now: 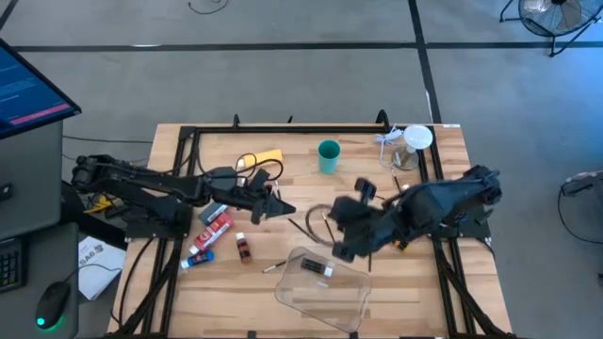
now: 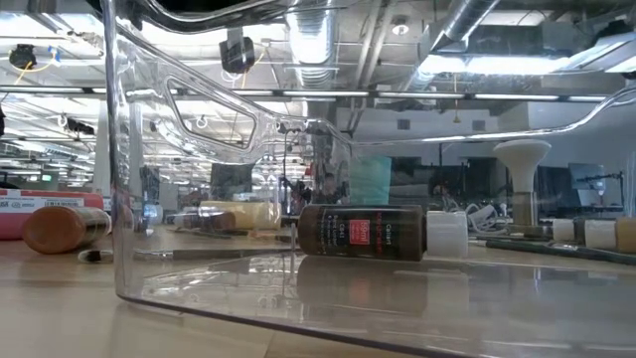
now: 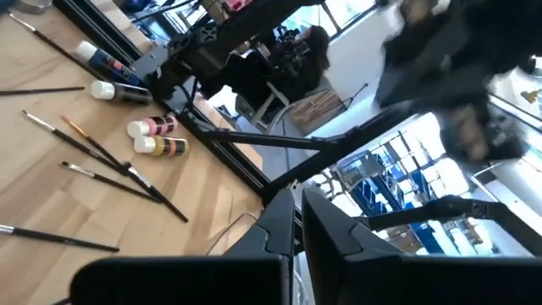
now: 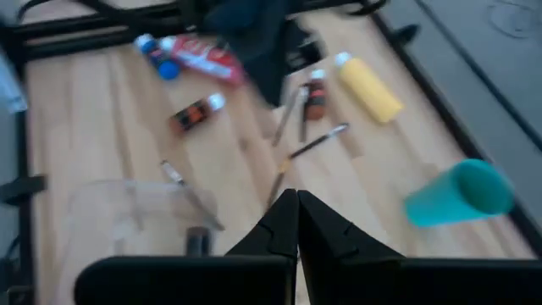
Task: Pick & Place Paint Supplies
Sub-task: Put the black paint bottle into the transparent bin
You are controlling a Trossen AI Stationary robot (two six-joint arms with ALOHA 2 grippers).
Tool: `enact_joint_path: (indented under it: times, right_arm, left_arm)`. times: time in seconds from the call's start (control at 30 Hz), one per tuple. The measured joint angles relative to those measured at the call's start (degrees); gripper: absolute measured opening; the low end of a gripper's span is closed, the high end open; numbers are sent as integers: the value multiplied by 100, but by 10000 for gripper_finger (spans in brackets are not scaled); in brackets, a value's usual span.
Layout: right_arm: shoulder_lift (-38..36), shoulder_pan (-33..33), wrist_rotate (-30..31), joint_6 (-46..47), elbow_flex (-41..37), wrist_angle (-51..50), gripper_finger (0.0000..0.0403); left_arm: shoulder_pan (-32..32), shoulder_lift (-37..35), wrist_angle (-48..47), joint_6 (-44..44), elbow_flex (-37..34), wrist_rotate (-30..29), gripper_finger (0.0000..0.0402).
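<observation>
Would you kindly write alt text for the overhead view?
Two dark arms meet over a wooden table, the left gripper and right gripper both shut. A clear tray holds one small bottle; a teal cup stands behind.

left end effector (image 1: pixel 283 211) closed, right end effector (image 1: pixel 320 221) closed

Grey floor (image 1: pixel 283 85), ceiling ducts (image 2: pixel 308 30), fan (image 1: pixel 551 14)

Open-plan robotics lab: exposed silver ceiling ducts (image 2: pixel 328 40) at upper centre, grey concrete floor (image 1: pixel 283 85), blue-lit monitor (image 1: pixel 24 89) upper left.
</observation>
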Motion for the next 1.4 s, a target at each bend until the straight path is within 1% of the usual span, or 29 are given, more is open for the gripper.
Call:
enact_joint_path:
  times: [0.17, 0.27, 0.37, 0.47, 0.57, 0.6, 0.67, 0.7, 0.8, 0.93, 1.03, 1.1, 1.17, 1.4]
  right_arm:
    - [-211, 168, -291, 241, -1249, 1049, 0]
    - [-571, 120, -183, 533, -2049, 1828, 0]
    - [-1172, -20, -214, 782, -3010, 2876, 0]
    - [-1855, -182, -471, 1142, -4090, 3894, 0]
    - [-2575, -341, -720, 1715, -5168, 4659, 0]
    - [-2788, -418, -873, 1994, -5480, 4737, 0]
    - [-3153, -634, -1228, 2543, -6005, 4593, 0]
    - [-3287, -743, -1370, 2795, -6194, 4362, 0]
    - [-3575, -1044, -1685, 3367, -6450, 3303, 0]
    - [-3710, -1458, -2199, 3309, -6443, 1815, 0]
    - [-3704, -1817, -2576, 3022, -6442, 749, 0]
    - [-3704, -2016, -2718, 2737, -6443, 252, 0]
    - [-3704, -2145, -2724, 2540, -6443, 59, 0]
    - [-3695, -2635, -2751, 2021, -6488, -7, 3]
  left_arm:
    - [111, 0, 5, -11, 0, -33, 1]
    - [175, 0, 6, -16, 0, -48, 1]
    - [222, 0, 18, -16, 0, -87, 1]
    - [268, 0, 37, -18, 0, -86, 1]
    - [277, 0, 52, -18, 0, -88, 1]
    - [277, 0, 51, -18, 0, -101, 1]
    - [277, 0, 53, -18, 0, -145, 1]
    - [277, 0, 51, -18, 0, -147, 1]
    - [277, 0, 51, -18, 0, -152, 1]
    - [274, -2, 51, -18, 0, -178, 1]
    - [274, -2, 51, -17, 0, -178, 1]
    - [274, -2, 51, 2, 0, -178, 1]
    - [274, -2, 51, 4, 0, -178, 1]
    - [274, -2, 51, 11, 0, -176, 1]
